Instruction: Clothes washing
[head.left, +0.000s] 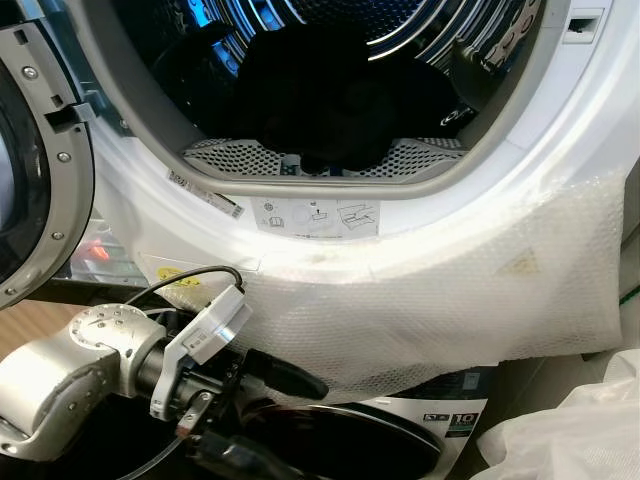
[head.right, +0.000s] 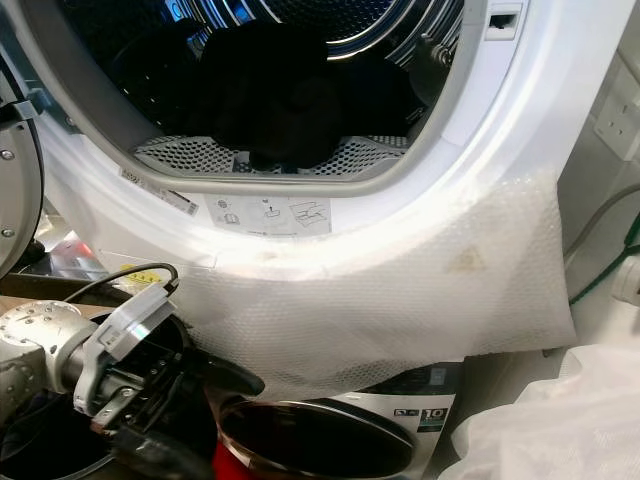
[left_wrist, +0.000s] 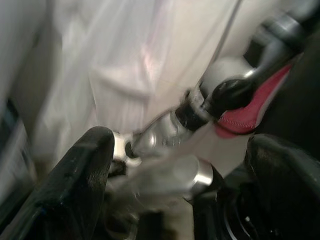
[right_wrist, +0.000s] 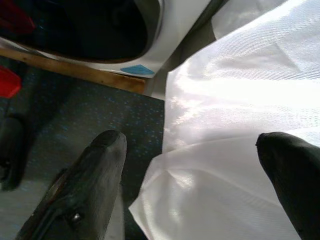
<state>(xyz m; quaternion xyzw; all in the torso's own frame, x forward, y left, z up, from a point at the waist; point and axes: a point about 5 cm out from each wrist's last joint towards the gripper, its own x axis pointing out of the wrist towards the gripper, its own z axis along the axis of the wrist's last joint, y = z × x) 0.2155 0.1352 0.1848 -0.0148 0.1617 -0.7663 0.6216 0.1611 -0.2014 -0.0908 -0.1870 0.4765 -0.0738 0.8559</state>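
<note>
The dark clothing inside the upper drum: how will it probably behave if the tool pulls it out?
The dark clothing lies slumped in a heap with no fixed shape, so it is probably floppy and would drape and stretch rather than lift as one piece. It hangs over the perforated grey lip, so it might drag or catch there.

Dark clothes (head.left: 320, 95) lie heaped inside the open drum (head.left: 420, 30)

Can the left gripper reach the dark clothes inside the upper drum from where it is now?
Probably yes. The left gripper sits low, below the bubble wrap hanging over the machine's front. The door is swung open and nothing blocks the opening, so the arm would only have to rise to the dark clothes.
</note>
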